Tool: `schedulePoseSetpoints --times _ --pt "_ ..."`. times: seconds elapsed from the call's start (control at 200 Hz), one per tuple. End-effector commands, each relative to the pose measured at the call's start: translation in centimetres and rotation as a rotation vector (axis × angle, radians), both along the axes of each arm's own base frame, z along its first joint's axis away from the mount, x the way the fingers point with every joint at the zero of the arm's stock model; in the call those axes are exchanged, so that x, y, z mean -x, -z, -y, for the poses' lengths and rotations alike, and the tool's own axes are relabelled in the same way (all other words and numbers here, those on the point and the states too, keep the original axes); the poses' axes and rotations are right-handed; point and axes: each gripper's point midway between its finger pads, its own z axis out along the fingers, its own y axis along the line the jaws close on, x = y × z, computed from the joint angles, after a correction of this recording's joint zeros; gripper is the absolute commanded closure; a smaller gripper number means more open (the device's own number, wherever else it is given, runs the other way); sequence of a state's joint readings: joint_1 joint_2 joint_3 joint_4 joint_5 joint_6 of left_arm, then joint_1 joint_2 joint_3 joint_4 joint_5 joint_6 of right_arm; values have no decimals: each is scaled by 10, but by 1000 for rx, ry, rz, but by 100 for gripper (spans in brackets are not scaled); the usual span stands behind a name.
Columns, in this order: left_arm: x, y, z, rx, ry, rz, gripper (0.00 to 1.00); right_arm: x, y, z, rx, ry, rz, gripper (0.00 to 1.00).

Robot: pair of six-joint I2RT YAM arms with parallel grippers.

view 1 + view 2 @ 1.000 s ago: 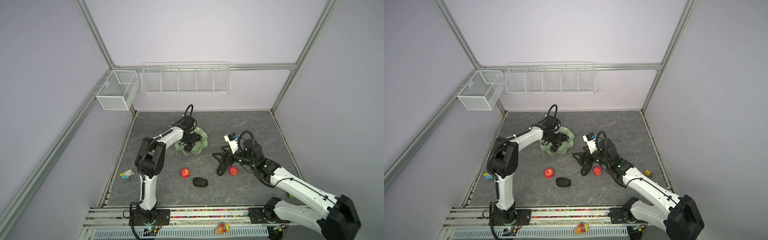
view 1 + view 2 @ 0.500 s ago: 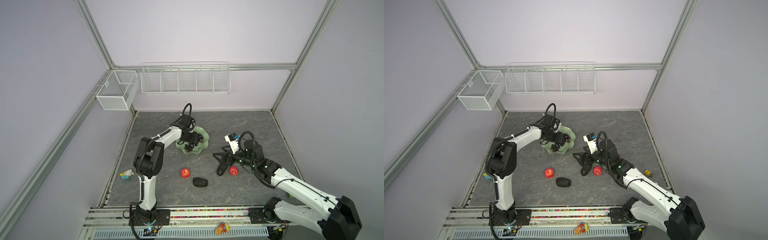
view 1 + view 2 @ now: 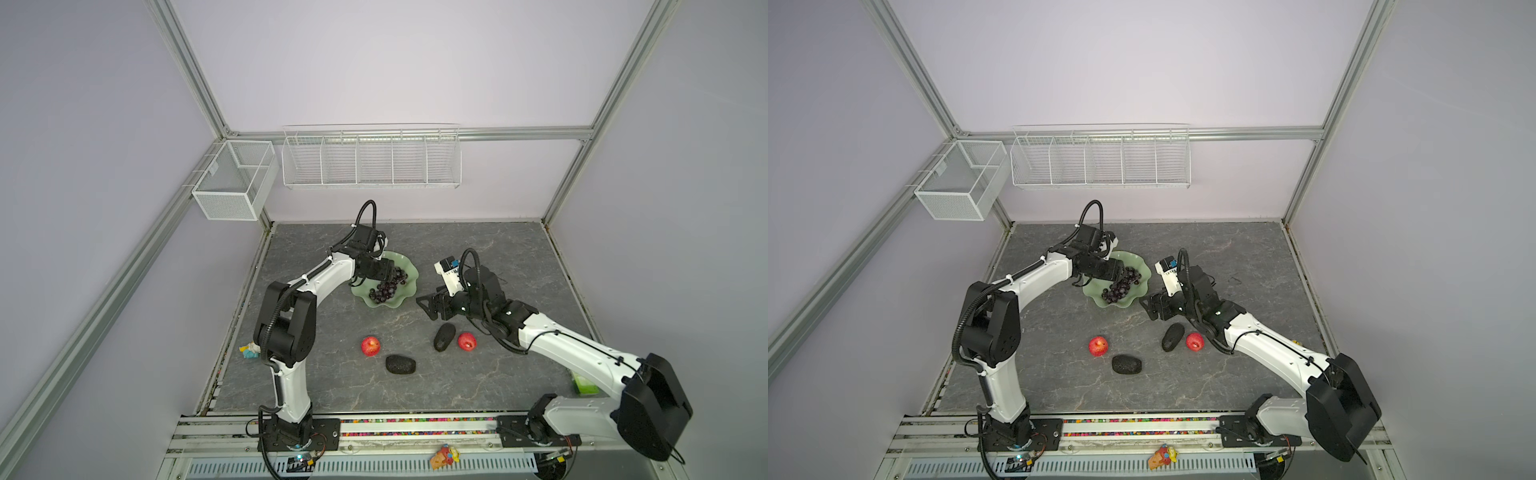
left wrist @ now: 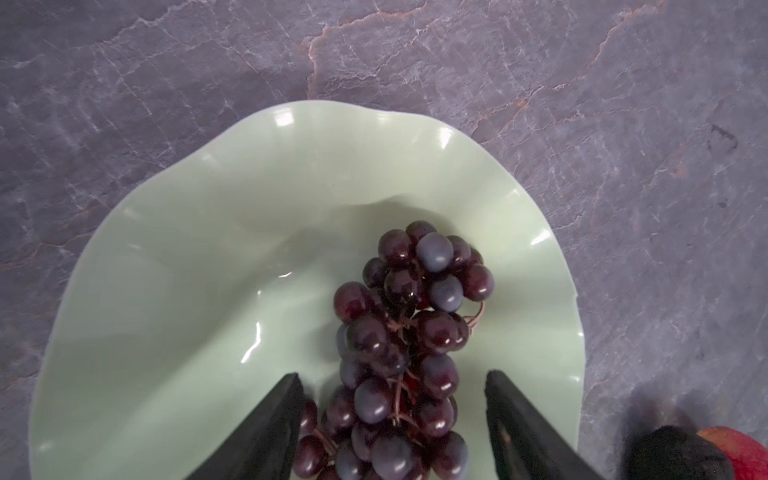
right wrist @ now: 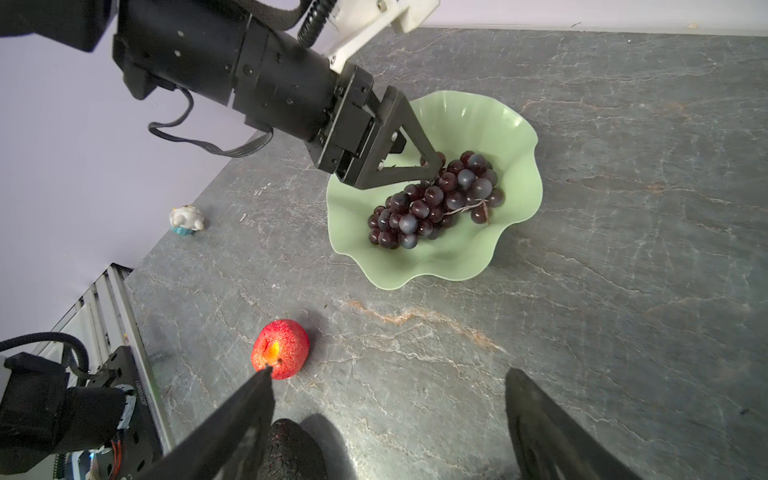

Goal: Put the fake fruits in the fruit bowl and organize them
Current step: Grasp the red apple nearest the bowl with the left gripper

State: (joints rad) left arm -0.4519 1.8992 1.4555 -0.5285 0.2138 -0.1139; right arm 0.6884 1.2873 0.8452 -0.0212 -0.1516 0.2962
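Grapes in bowl, apples, avocados outside

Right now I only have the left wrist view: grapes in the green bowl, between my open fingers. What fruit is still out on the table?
Observer: Four pieces: the left apple, the right apple, the middle avocado and the right avocado. All are on the table, nearer the arm bases than the fruit bowl.
Operator: Where's the right gripper?
Observer: The right gripper is open and empty, poised by the right avocado.
Operator: Anything non-fruit near my arm?
Observer: A small toy figurine sits at the table's left edge.
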Motion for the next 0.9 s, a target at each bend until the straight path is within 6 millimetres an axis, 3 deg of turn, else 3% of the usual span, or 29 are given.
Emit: schedulePoseSetpoints --times 0.0,0.1,0.22,0.37,0.455,0.57,0.895 --pt "10 -29 -5 17 -1 42 30 11 -2 5 -5 2 11 12" --pt "41 -34 -17 -6 -67 28 28 25 7 15 5 0 -8 12" --pt "94 -32 -36 -66 -164 44 28 47 19 22 21 -23 -34 12" --pt "165 -8 -46 -149 -218 -30 27 73 30 21 34 -78 -47 12" --pt "190 14 -50 -191 -226 -91 26 84 36 17 45 -107 -51 12" --pt "204 34 -58 -218 -245 -115 26 92 41 8 63 -129 -55 12" --pt "201 62 -49 -251 -193 -145 26 100 45 -20 86 -184 -48 12"
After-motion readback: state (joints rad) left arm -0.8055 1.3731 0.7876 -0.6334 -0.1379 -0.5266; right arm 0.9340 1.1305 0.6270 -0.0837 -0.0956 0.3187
